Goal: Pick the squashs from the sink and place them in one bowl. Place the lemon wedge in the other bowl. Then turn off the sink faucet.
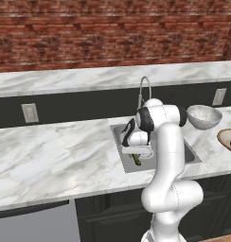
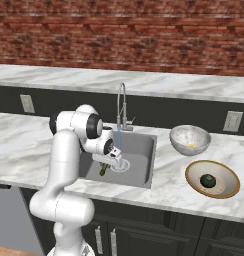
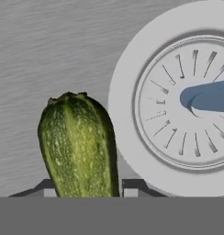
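Closing around the slim squash [image 3: 78,144] on the sink [image 3: 49,55] floor, the gripper [image 3: 85,189] is pinching its firm, slightly slick, light middle

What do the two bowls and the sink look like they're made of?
The shallow bowl looks like glazed ceramic: cream-white with a darker tan rim. The deeper bowl seems speckled grey-white stone or glazed ceramic; hard to say which. The sink appears to be brushed steel: flat grey with fine grain lines.
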